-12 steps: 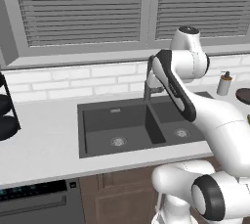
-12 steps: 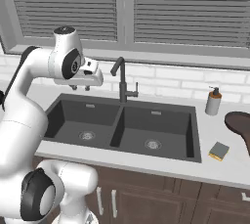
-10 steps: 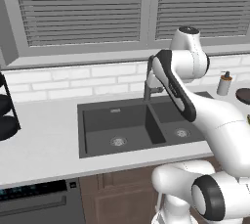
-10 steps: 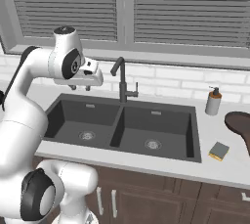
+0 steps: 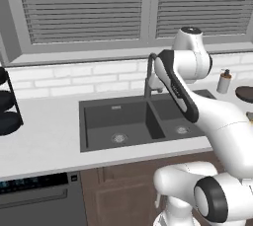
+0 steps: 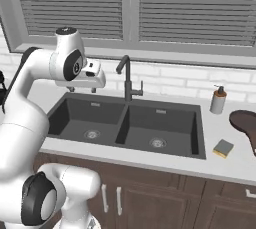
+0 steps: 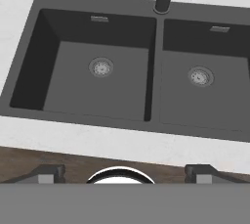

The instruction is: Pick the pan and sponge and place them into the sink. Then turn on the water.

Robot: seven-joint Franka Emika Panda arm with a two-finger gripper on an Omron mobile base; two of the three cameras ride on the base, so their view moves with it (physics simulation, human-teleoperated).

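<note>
Hovering above the left basin of the dark sink, the gripper holds nothing, its fingers spread wide. At three o'clock on the counter lie the sponge and pan. Behind the divider stands the faucet.

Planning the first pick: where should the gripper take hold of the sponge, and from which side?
Probably from straight above, jaws across its shorter sides. The sponge lies flat on the counter right of the sink, dark scouring face up, so only its edges offer grip. The pan sits close behind, so keep the open gripper clear of it.
</note>
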